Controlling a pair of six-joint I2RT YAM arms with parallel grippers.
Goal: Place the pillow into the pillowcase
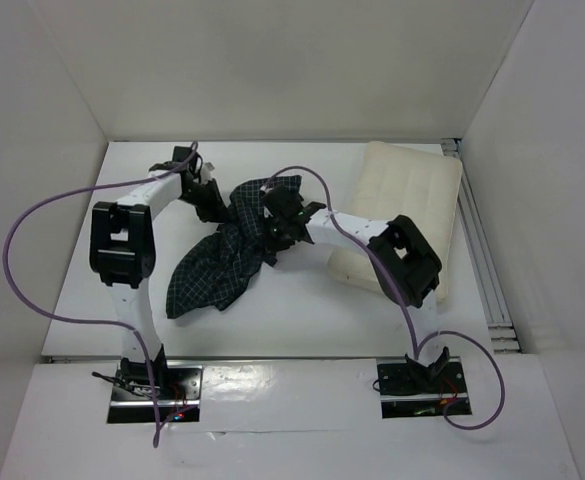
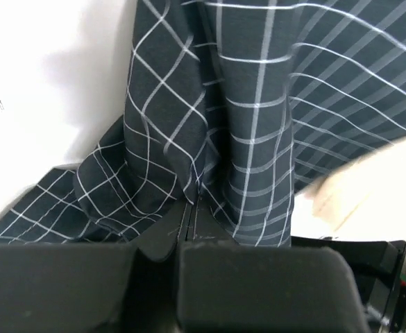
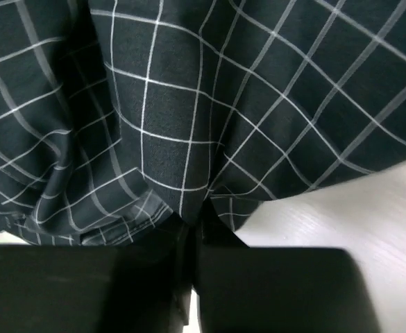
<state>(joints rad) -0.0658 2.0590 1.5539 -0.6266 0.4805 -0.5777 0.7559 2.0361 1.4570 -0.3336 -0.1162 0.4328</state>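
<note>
The left pincer (image 1: 212, 204) was closed tight on a fold of the pillowcase (image 1: 217, 265); in the left wrist view its two dark fingers met with no gap at the left pincer (image 2: 187, 220), and the checked cloth of the pillowcase (image 2: 251, 104) rose straight out from between them in bunched pleats. The right pincer (image 1: 272, 232) was likewise shut on the fabric: in the right wrist view the fingers pressed together at the right pincer (image 3: 192, 232), with a gathered edge of the pillowcase (image 3: 189, 104) caught between them and the rest of the cloth filling the frame above. Seen from above, the two pincers gripped the middle part of the pillowcase close to each other, near the middle of the white surface (image 1: 302, 320), and the dark cloth trailed from them in a crumpled heap toward the near left. Whether the gripped part was lifted off the surface could not be told. The pillow (image 1: 407, 185) lay flat at the far right of the surface, outside the pillowcase and apart from it, part of it hidden under the right arm. A pale blurred patch at the right of the left wrist view was too smeared to identify.
</note>
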